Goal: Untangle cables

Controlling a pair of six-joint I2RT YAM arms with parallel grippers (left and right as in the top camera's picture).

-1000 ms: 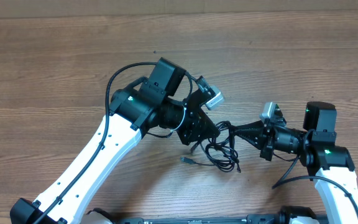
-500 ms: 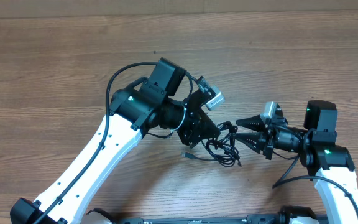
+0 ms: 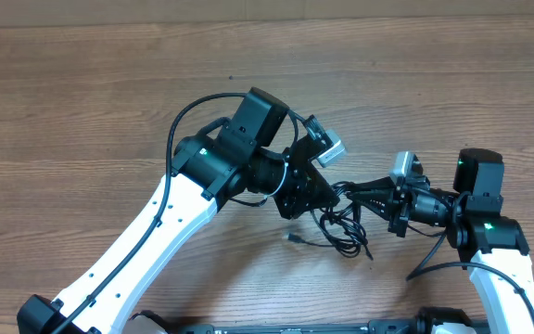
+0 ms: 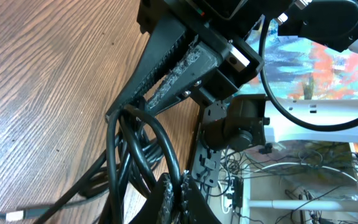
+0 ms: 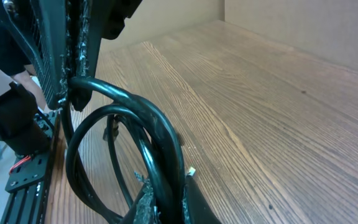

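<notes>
I have both claws clamped on the cables (image 3: 339,227). The left gripper (image 3: 326,197) is closed on a strand at the 11 o'clock edge of the tangle. The right gripper (image 3: 349,191), reaching in from 3 o'clock, is pinched tight on a loop just beside it, so the two sets of tips nearly meet. The black bundle hangs above the wooden table (image 3: 82,111) a little toward 4 o'clock from its centre, with its loops lying at 6 o'clock of the claws, one plug (image 3: 292,238) trailing out at 8 o'clock and another cord end (image 3: 369,254) at 5 o'clock.
</notes>
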